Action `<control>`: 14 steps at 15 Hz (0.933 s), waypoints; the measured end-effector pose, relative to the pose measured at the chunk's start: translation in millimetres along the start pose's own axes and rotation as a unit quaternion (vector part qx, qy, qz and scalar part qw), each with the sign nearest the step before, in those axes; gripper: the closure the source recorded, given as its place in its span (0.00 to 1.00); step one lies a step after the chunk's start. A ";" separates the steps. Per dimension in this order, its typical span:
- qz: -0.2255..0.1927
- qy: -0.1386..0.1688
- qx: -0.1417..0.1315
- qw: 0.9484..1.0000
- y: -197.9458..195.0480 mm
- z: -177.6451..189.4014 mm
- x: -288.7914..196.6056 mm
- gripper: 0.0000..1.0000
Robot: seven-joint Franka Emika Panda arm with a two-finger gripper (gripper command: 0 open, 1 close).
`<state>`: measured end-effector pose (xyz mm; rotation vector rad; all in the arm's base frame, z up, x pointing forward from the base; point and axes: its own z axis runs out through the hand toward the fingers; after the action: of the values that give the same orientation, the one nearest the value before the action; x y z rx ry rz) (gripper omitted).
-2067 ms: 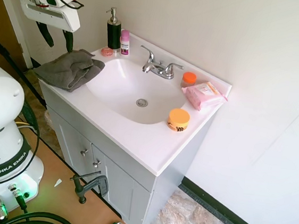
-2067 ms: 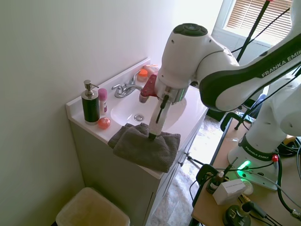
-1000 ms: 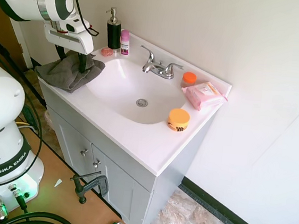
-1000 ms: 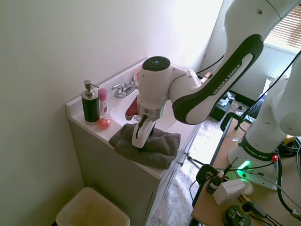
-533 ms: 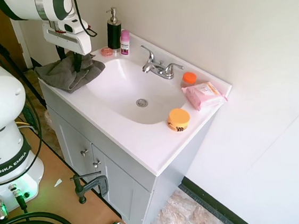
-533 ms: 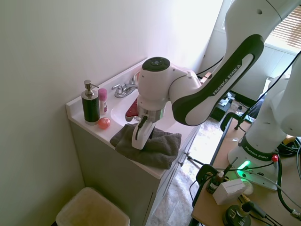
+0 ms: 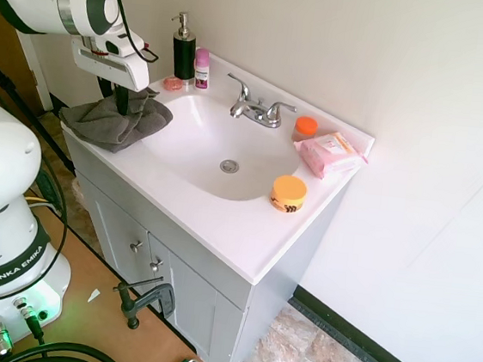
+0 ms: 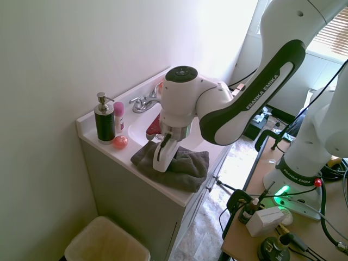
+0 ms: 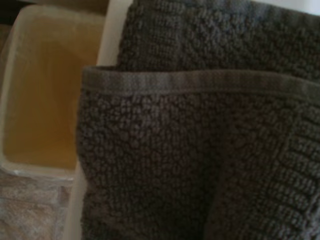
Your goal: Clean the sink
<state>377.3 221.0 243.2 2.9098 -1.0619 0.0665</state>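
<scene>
Clearly, in the first exterior view the gripper (image 7: 122,101) is pressed down into the grey towel (image 7: 114,120), which lies bunched on the vanity top at the corner beside the sink (image 7: 219,148); the dark fingers look sunk in the cloth, but whether they are pinched on a fold or merely resting in it I cannot tell. The risk here is a thin pinch: if only one layer is caught, the towel may slide out when lifted, or drag across the soap dispenser (image 7: 185,47), the small pink bottle (image 7: 202,68) and the little pink disc (image 7: 173,83) that stand just behind it. From the second exterior view the towel (image 8: 182,167) lies just short of the front edge of the counter, and the bin (image 8: 106,242) stands on the floor below; a loose hold could drop the cloth off the edge. The sink (image 8: 142,126) sits just beyond the gripper (image 8: 160,165), so the sweep is short, yet the faucet (image 8: 142,101) is close enough to snag a trailing corner. In the wrist view the towel (image 9: 200,150) fills the frame, its hem doubled over, with the bin (image 9: 45,100) showing past the counter edge; the fold suggests layers that could separate under a pull.
</scene>
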 end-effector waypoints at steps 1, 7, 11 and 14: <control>0.017 -0.004 0.002 1.000 2.6 0.2 8.2 1.00; 0.123 -0.029 0.011 0.992 16.9 3.7 64.6 1.00; 0.181 -0.062 0.012 0.981 16.4 9.7 95.3 1.00; 0.212 -0.099 -0.003 0.972 22.0 24.4 119.7 1.00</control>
<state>455.2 125.9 226.1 2.6709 -1.6933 -0.2168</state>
